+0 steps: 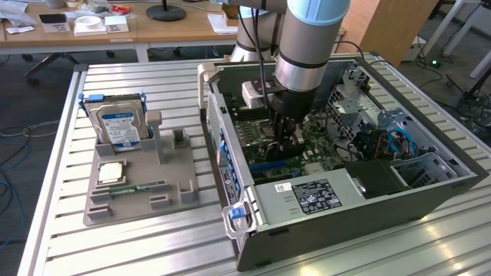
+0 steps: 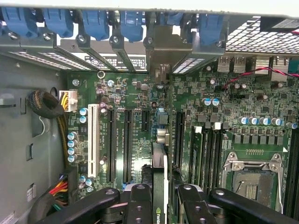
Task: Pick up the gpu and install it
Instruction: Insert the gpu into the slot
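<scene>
Arm (image 1: 307, 57) upright inside the open case (image 1: 368, 224), jaws tight around the gpu (image 2: 159, 177) above the motherboard (image 2: 135, 93).

Green motherboard (image 2: 140, 93) with black slots and one white slot (image 2: 93, 140). Blue retention clips (image 2: 93, 21). Dark gpu (image 2: 159, 172) with a green logo mark. Black gripper (image 2: 161, 198). Silver and pale blue arm (image 1: 307, 34). Silver hard drive (image 1: 119, 123) with a blue label. Grey holder (image 1: 180, 172). Pale metal table (image 1: 115, 253), ribbed in parallel slats. Red, yellow and black cable bundle (image 2: 58, 189). White case label (image 1: 311, 195) with black print.
</scene>
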`<state>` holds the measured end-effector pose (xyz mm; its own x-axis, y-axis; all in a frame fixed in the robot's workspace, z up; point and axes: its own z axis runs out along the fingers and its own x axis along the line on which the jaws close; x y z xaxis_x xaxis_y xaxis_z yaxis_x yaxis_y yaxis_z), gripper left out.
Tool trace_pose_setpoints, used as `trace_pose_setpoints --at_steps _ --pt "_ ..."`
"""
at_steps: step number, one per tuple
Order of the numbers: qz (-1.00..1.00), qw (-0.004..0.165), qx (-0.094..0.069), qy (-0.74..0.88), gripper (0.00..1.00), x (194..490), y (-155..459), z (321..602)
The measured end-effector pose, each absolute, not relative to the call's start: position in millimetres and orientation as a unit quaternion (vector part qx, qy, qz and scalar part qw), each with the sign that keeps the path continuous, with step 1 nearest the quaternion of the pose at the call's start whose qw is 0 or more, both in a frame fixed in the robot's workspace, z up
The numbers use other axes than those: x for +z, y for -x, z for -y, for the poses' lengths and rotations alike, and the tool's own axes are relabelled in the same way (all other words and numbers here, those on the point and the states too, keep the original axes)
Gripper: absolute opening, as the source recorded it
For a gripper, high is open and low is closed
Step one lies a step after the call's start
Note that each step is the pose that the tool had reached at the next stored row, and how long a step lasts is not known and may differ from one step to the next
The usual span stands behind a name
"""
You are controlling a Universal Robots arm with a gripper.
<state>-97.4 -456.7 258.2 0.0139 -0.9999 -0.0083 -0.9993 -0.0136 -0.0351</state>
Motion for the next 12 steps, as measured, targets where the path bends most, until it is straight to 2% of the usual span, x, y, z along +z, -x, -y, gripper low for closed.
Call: trace_pose_setpoints --at_steps 12 --pt "-0.702 0.015 -0.01 0.712 0.26 256.8 99.8 456.7"
